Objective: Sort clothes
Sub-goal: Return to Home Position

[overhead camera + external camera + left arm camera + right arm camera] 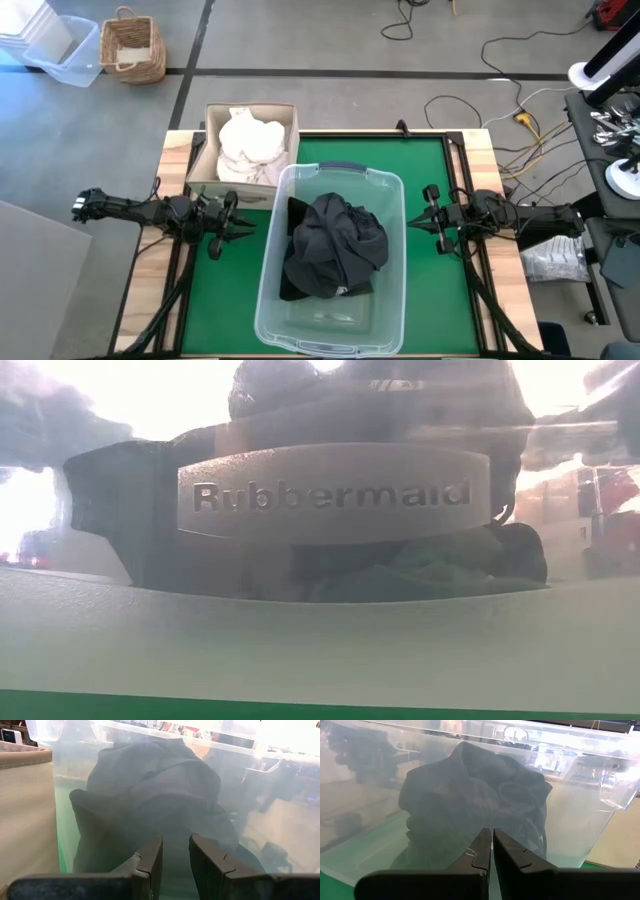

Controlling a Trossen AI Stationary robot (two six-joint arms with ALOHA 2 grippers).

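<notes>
Dark clothes (335, 245) lie heaped inside a clear plastic tub (330, 172) in the middle of the green mat; they show through its walls in the left wrist view (150, 795) and the right wrist view (475, 795). White clothes (250, 150) fill a beige fabric box (210, 140) at the far left. My left gripper (243, 228) hovers level just left of the tub, its fingers (175, 855) a little apart with nothing between them. My right gripper (418, 218) hovers level just right of the tub, shut (492, 845) and empty.
The tub's wall (330, 495) fills the low view. The beige box's wall (25, 810) stands close beside my left gripper. On the floor beyond the table are a wicker basket (130, 45), a clear bin (60, 50) and cables (500, 60).
</notes>
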